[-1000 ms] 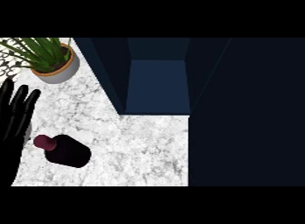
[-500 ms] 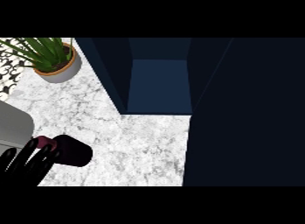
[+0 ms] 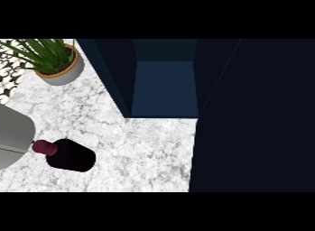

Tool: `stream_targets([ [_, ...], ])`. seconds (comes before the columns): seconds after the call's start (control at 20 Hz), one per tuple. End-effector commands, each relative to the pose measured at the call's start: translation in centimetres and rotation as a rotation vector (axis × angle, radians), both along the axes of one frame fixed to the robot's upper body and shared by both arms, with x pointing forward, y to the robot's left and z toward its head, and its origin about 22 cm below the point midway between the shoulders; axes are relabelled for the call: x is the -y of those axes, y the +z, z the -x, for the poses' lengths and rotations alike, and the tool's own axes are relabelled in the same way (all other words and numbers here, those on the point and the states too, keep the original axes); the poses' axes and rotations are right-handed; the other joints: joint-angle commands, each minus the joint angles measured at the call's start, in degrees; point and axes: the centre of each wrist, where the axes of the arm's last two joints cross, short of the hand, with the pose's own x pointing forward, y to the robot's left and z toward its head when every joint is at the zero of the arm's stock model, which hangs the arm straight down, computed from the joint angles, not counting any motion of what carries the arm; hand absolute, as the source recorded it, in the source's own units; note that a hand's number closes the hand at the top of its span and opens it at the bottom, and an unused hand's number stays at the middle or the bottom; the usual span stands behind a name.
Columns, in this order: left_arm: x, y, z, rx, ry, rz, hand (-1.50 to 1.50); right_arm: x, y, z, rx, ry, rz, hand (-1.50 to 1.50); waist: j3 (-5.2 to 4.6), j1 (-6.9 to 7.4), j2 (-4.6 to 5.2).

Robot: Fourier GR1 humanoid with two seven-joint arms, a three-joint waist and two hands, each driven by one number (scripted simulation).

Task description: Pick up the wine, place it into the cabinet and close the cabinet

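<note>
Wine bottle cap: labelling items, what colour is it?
Dark red-maroon cap on the black wine bottle, head view.

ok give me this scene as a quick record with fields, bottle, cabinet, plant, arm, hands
bottle: dark wine bottle with maroon cap, on the marble counter
cabinet: dark blue cabinet, open, nothing visible inside
plant: potted plant, far left corner
arm: grey forearm at left edge, beside the bottle's cap
hands: neither in view
task state: bottle not yet in cabinet
</note>
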Motion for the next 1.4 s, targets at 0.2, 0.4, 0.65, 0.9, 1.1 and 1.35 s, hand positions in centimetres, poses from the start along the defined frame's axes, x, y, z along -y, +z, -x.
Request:
stream_targets([
  [0.2, -1.2, 3.0, 1.9, -0.017, 0.029, 0.01, -1.5, -0.9, 1.6, 1.9, 0.018, 0.019, -0.041, -1.5, 0.05, -0.27, -0.01],
  [0.4, -2.9, 3.7, 0.9, -0.025, 0.064, 0.03, -1.5, -0.1, 2.5, 1.6, -0.008, 0.01, -0.022, -1.5, 0.05, -0.62, 0.1],
  [0.65, -4.4, 3.8, 1.4, -0.054, 0.11, 0.034, -1.5, -1.5, 2.5, 2.7, 0.019, 0.001, -0.034, -1.5, 0.05, -0.6, 0.02],
  [0.9, -6.9, 2.7, 1.2, -0.051, 0.136, 0.013, -1.5, -1.0, 3.8, 3.6, 0.011, -0.001, -0.025, -1.5, 0.01, -0.65, -0.02],
  [1.1, -9.1, 3.7, 0.5, -0.035, 0.192, -0.015, -1.5, -1.3, 3.5, 0.9, 0.013, 0.006, -0.032, -1.5, 0.02, -0.27, 0.11],
  [1.35, -9.5, 4.9, -1.7, -0.073, 0.211, -0.017, -1.5, -1.8, 3.7, 1.9, 0.024, -0.003, -0.043, -1.5, 0.04, -0.69, 0.1],
])
